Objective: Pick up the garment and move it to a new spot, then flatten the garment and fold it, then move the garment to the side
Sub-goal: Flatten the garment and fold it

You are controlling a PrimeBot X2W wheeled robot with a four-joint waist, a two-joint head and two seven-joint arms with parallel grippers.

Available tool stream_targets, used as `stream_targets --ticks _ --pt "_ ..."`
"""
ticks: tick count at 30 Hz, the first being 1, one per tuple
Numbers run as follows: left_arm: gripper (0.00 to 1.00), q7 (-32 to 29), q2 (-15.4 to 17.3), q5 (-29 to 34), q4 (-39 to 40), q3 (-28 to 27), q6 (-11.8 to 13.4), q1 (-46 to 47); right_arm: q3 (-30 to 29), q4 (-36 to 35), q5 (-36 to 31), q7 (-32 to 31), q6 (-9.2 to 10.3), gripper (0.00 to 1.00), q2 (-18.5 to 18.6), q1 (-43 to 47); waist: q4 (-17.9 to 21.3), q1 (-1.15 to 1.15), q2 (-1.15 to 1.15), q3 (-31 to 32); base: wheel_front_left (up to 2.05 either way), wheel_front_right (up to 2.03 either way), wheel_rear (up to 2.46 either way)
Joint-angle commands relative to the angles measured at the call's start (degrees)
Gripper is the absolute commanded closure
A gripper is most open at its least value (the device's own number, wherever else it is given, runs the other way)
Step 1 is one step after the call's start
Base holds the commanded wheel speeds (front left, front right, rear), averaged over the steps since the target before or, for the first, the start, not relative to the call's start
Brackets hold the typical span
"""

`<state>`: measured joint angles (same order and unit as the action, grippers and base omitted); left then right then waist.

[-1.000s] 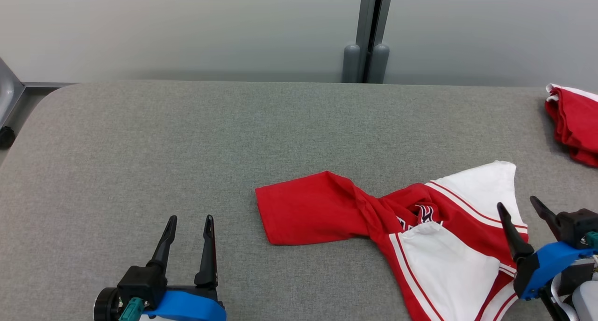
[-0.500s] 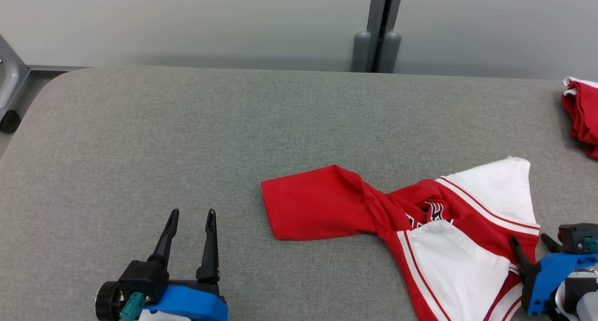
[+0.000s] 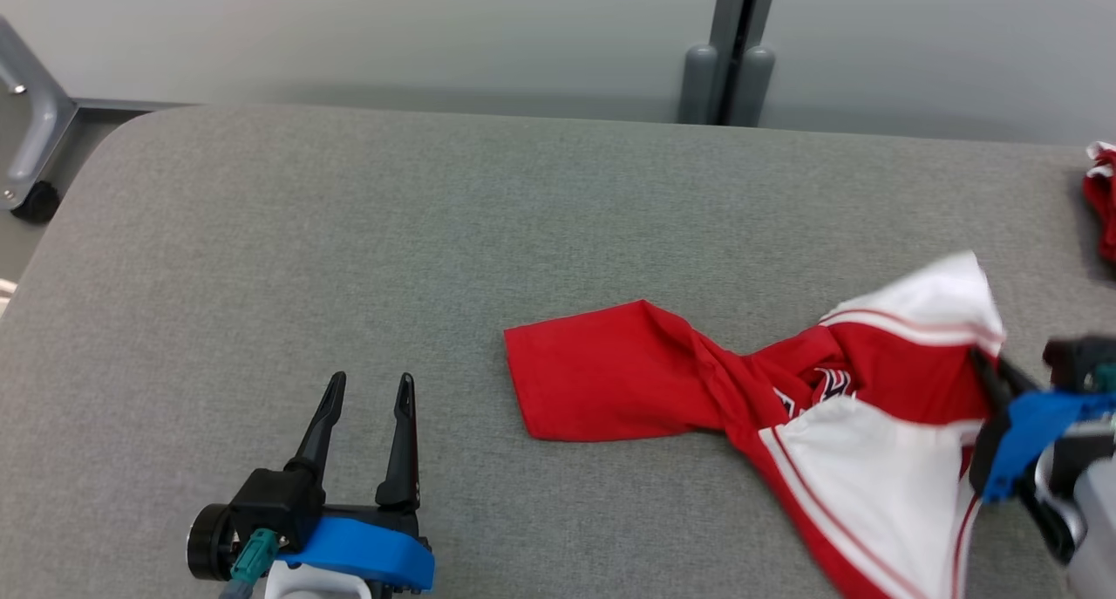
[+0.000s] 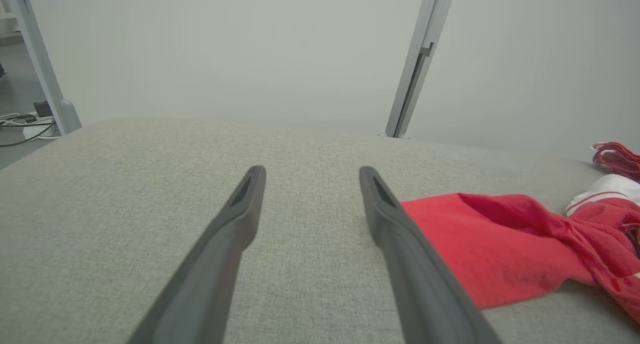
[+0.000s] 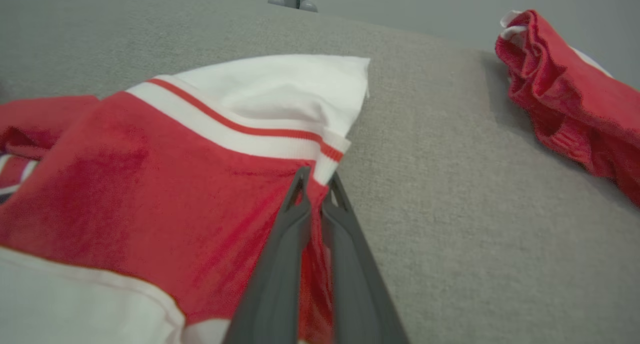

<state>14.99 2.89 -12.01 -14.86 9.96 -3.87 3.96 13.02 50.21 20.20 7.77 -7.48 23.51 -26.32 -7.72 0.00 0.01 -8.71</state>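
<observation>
Head view with both wrist views. Nearest, at 7 o'clock in the head view, the left tool [image 3: 372,378] rests above bare table [image 3: 349,233] with its two dark fingers apart and nothing between them. At 4 o'clock, the right tool [image 5: 316,179] has its fingers together, clamped on a red band of the jersey [image 3: 767,390], just short of the white-and-red striped trim. The cloth around that grip is blurred and appears raised off the table.

The red-and-white jersey lies on the right half of the table. Its long axis runs roughly from 9 to 3 o'clock and is twisted into a rope at mid-length. A flat red panel forms the 9 o'clock end, and white panels with dark lettering between them form the 3 o'clock end. From the right tool the bulk of the jersey extends toward 9 o'clock. From the left tool the nearest red edge lies at about 2 o'clock, apart from the fingers.

The right arm is therefore the nearer one and holds the cloth, so the pick-up step is judged to be in hand. A pull from this single grip would probably drag the twisted red end behind it.

Farther off, at 2 o'clock, a second red garment [image 5: 565,93] lies bunched, well apart from the jersey. A grey post [image 3: 737,50] stands beyond the far table edge at 1 o'clock.
</observation>
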Motion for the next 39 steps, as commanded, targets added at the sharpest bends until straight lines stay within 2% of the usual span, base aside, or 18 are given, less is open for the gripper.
stream_targets --ticks 1,7,14,15,16,17,23,30,39 --pt "0.0 0.28 -0.02 0.08 -0.13 -0.05 0.02 0.82 0.41 -0.41 -0.34 0.63 -0.03 1.0 0.71 -2.76 -0.74 0.0 -0.01 -0.63 0.0 0.0 0.0" --pt "0.0 0.28 -0.03 -0.39 -0.21 0.88 0.08 2.17 -0.49 2.55 -2.02 2.02 -0.02 1.0 3.49 -13.35 -4.06 0.0 -0.01 -2.58 0.0 0.0 0.0" --pt "0.0 0.28 -0.04 -0.8 -0.19 1.35 0.26 3.11 -3.77 11.02 -3.98 3.29 -0.02 1.0 4.36 -21.85 -6.65 0.0 -0.01 -4.03 0.0 0.0 0.0" --pt "0.0 0.28 -0.04 -0.85 -0.2 1.43 0.33 3.13 -4.16 12.49 -3.93 3.1 -0.02 0.73 4.03 -22.32 -6.79 0.0 -0.01 -4.05 0.0 0.0 0.0" --pt "0.0 0.28 -0.03 -0.86 -0.22 1.5 0.41 3.14 -4.42 14.01 -4.09 2.51 -0.02 0.58 3.84 -22.62 -6.9 0.0 -0.01 -4.04 0.0 0.0 0.0" --pt "0.0 0.28 -0.03 -0.89 -0.25 1.59 0.34 3.14 -4.66 15.05 -4.2 2.8 -0.02 0.0 3.54 -23.07 -6.95 0.0 -0.01 -4.01 0.0 0.0 0.0" --pt "0.0 0.28 -0.03 -0.18 -0.34 0.82 0.6 1.87 -4.16 17.79 -4.47 5.77 -0.02 0.0 1.66 -21.42 -4.81 0.0 -0.01 -2.73 0.0 0.0 0.0" --pt "0.0 0.28 -0.02 0.83 -0.4 -0.82 0.13 1.01 -3.78 13.22 -3.02 7.42 -0.02 0.0 0.02 -16.72 -1.12 0.0 -0.01 -0.44 0.0 0.0 0.0" --pt "0.0 0.27 -0.03 0.93 -0.15 -1.79 -0.01 -0.79 -8.02 -7.81 -1.27 7.43 -0.02 0.0 -2.54 -0.75 2.06 0.0 -0.01 2.33 0.0 0.0 0.0"
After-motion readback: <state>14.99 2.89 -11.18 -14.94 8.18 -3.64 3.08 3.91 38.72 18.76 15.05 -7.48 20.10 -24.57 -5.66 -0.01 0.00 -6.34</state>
